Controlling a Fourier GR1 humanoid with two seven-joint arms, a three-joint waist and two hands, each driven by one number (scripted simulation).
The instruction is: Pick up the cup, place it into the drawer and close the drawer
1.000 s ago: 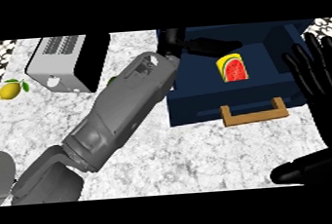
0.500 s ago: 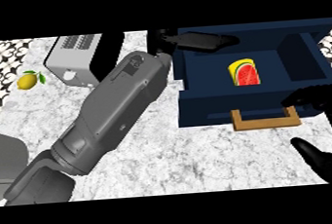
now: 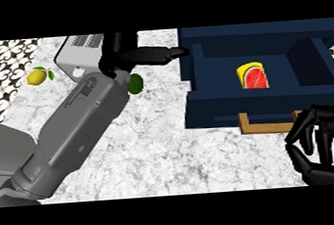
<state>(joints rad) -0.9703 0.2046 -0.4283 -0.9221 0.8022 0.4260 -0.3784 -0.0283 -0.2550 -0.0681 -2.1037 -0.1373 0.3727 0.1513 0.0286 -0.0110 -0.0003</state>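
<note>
**Supervisor:** Report the cup's position.

**Operator:** I see the cup in the drawer and a green lime (image 3: 134, 84) just left of the drawer (image 3: 221, 113), beside my left hand (image 3: 126, 57). The fingers of that hand are beyond it, by the toaster; a thumb or finger sticks out straight toward the drawer's left wall.

**Supervisor:** Drawer contents?

**Operator:** The navy drawer stands open. The cup, with a watermelon pattern (image 3: 254, 76), stands in its middle compartment.

**Supervisor:** Right hand?

**Operator:** My right hand (image 3: 324, 147) sits below the drawer's wooden handle (image 3: 266, 125), fingers curled and spread, holding nothing.

**Supervisor:** Other items?

**Operator:** Far left of the drawer: a toaster (image 3: 80, 54) and a lemon (image 3: 38, 76).
</note>
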